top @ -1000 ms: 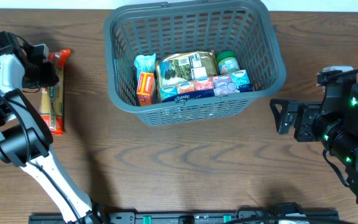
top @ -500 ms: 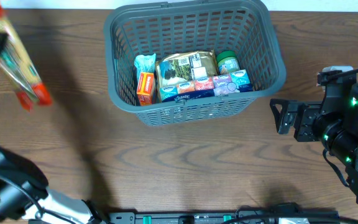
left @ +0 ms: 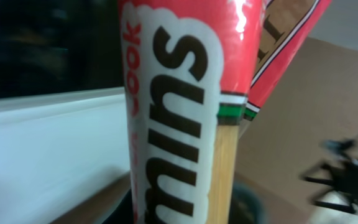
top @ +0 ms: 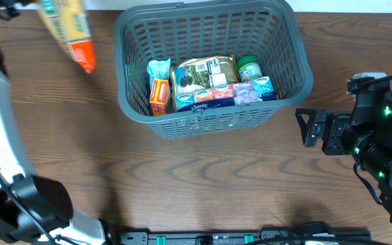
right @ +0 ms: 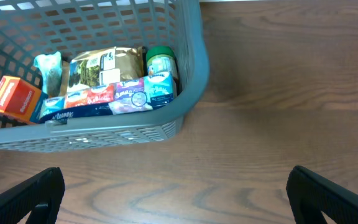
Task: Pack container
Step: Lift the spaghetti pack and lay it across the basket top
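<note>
Partly legible, "mins" on packet (left: 185, 93), beside basket (top: 209, 121)

The overhead view looks straight down on the table (top: 203, 177), with the basket (top: 209, 30) at top centre. The right wrist view sits at the table's right, angled down and leftward at the same basket (right: 104, 134). The left wrist view is very close to a packet (left: 179, 112), which is sharp against a blurred background.

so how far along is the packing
Done: orange box, brown bag and green-lidded jar sit in the basket. In hand: the left gripper holds the pasta packet in the air left of it. Left: drop that in; the right gripper is open, empty.
</note>
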